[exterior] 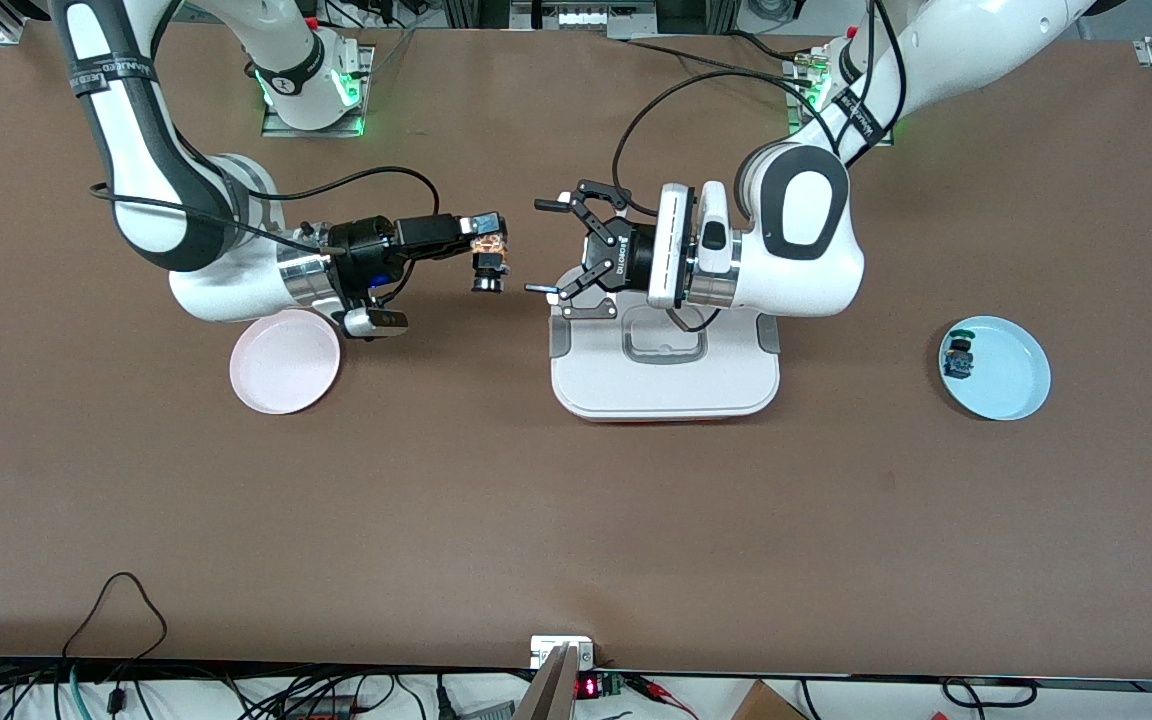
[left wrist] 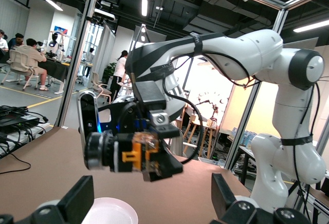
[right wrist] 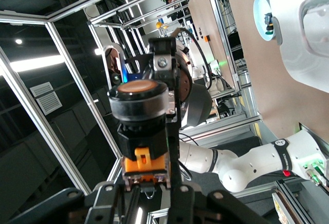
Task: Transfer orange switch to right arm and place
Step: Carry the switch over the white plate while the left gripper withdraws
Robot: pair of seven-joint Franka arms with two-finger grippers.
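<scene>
The orange switch [exterior: 488, 268] is up in the air, held in my right gripper [exterior: 484, 243], which is shut on it over the bare table between the pink plate and the white board. In the right wrist view the switch [right wrist: 144, 126] fills the middle, its round cap facing away from the gripper [right wrist: 149, 185]. My left gripper [exterior: 536, 248] is open and empty, facing the switch with a small gap. In the left wrist view its fingers [left wrist: 77, 199] stand wide apart, and the switch [left wrist: 134, 154] sits farther off in the right gripper.
A pink plate [exterior: 286, 362] lies under the right arm's wrist. A white board [exterior: 666, 385] lies under the left arm's wrist. A light blue plate [exterior: 1011, 375] toward the left arm's end holds a black switch with a blue-green top [exterior: 958, 357].
</scene>
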